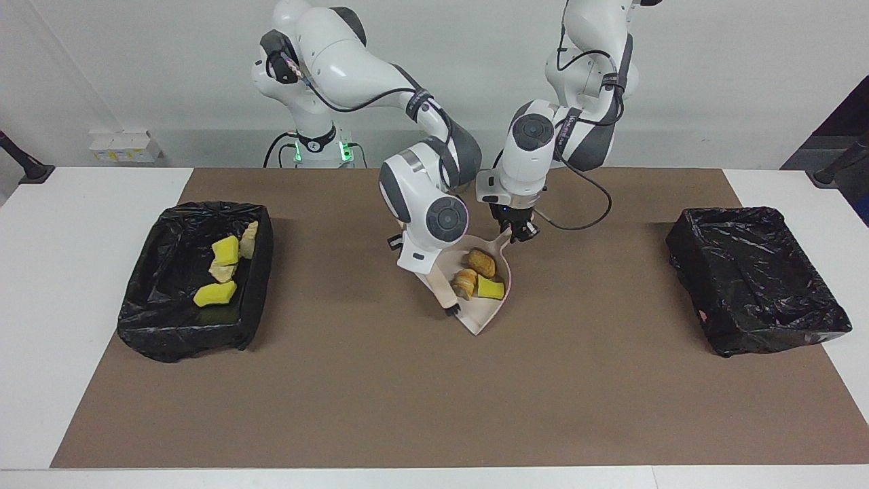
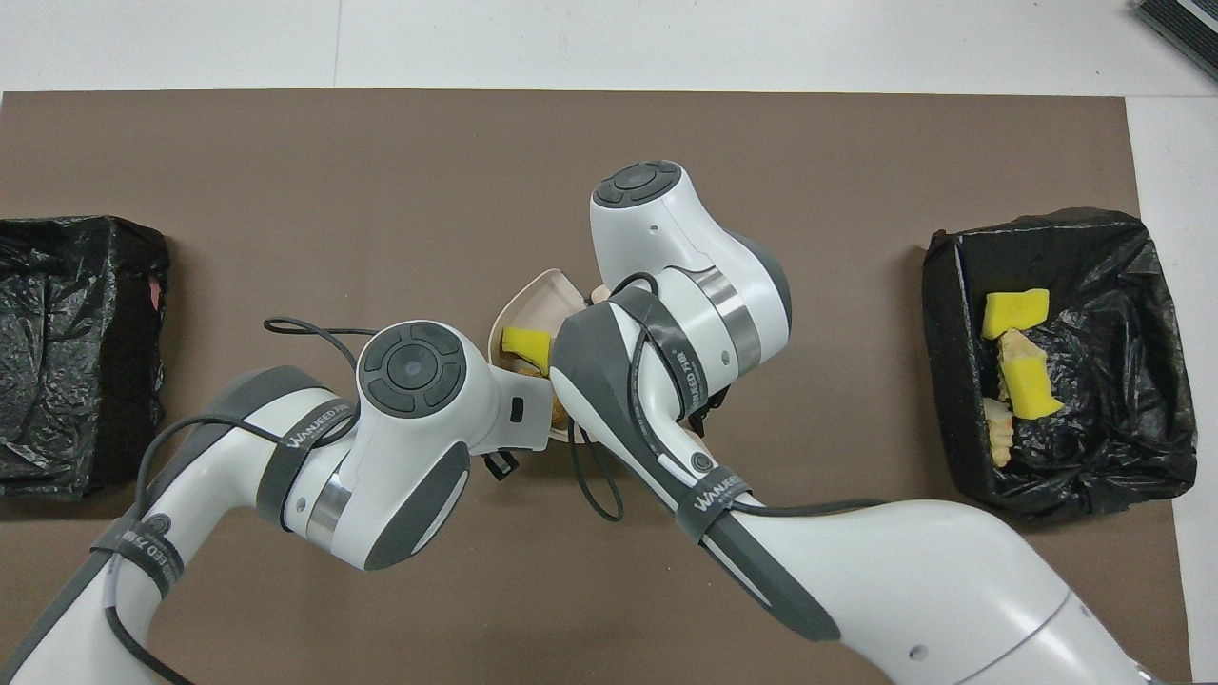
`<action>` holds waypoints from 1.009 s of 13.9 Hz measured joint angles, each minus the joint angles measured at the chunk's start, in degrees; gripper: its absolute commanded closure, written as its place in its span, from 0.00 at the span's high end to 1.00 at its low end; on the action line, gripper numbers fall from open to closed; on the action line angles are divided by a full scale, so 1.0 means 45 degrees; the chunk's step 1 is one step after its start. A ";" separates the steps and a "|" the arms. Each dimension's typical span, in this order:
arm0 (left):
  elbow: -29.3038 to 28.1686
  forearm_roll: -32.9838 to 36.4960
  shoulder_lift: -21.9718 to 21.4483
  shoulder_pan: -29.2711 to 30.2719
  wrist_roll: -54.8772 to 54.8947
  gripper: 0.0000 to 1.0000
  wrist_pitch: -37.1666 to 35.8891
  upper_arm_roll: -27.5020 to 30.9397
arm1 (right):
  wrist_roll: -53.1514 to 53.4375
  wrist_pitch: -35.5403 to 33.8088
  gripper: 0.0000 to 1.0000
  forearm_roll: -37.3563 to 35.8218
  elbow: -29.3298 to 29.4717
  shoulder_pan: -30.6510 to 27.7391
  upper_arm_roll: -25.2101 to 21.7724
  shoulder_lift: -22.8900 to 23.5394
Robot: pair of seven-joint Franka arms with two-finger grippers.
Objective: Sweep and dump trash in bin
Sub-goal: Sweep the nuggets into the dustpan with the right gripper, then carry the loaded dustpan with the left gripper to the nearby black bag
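1. From overhead, you lose most of the dustpan (image 2: 533, 303): both arms' wrists cover it, and only its pale rim and one yellow sponge bit (image 2: 524, 341) show.
2. The facing view gives you what overhead hides. Three scraps lie in the dustpan (image 1: 483, 314): an orange-brown lump (image 1: 481, 262), a paler bread-like lump (image 1: 465, 281) and the yellow sponge bit (image 1: 490, 288).
3. The left gripper (image 1: 519, 233) is clenched on the dustpan's handle, at the pan's end nearer to the robots.
4. The right gripper (image 1: 415, 262) sits hidden under its own wrist; it is closed tight on the brush (image 1: 442, 291), whose head lies across the pan's mouth, touching the paler lump. You cannot see the brush handle.
5. The remaining trash, four scraps (image 1: 225, 270), lies in the black-lined bin (image 1: 139, 319) toward the right arm's end of the table; overhead shows them too (image 2: 1016, 357).
6. A second black-lined bin (image 1: 760, 282) stands toward the left arm's end; overhead cuts it off at the frame's edge (image 2: 67, 352).
7. Everything rests on a brown mat (image 1: 434, 407).
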 measured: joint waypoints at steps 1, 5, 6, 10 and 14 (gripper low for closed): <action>0.0000 0.0000 0.0000 0.0008 0.0000 0.00 0.0000 0.0001 | 0.0000 -0.0052 0.00 0.0032 -0.0166 -0.0046 -0.0007 -0.0197; 0.0004 -0.0001 -0.0005 0.0196 -0.0029 0.00 -0.0033 0.0089 | 0.0865 -0.0105 0.00 0.0076 -0.1429 -0.0401 -0.0042 -0.0904; 0.0015 -0.0001 -0.0027 0.0432 -0.0050 0.00 -0.0054 0.0109 | 0.1483 -0.0105 0.00 0.0116 -0.1828 -0.0401 -0.0036 -0.1197; 0.0153 0.0000 -0.0657 0.2286 0.0217 0.00 -0.0110 0.0215 | 0.4896 0.1859 0.00 0.1008 -0.4565 0.0447 0.0047 -0.2914; 0.0514 0.0000 -0.1624 0.4807 0.1817 0.00 -0.0640 0.0297 | 0.8394 0.4863 0.00 0.2371 -0.6242 0.2460 0.0099 -0.3372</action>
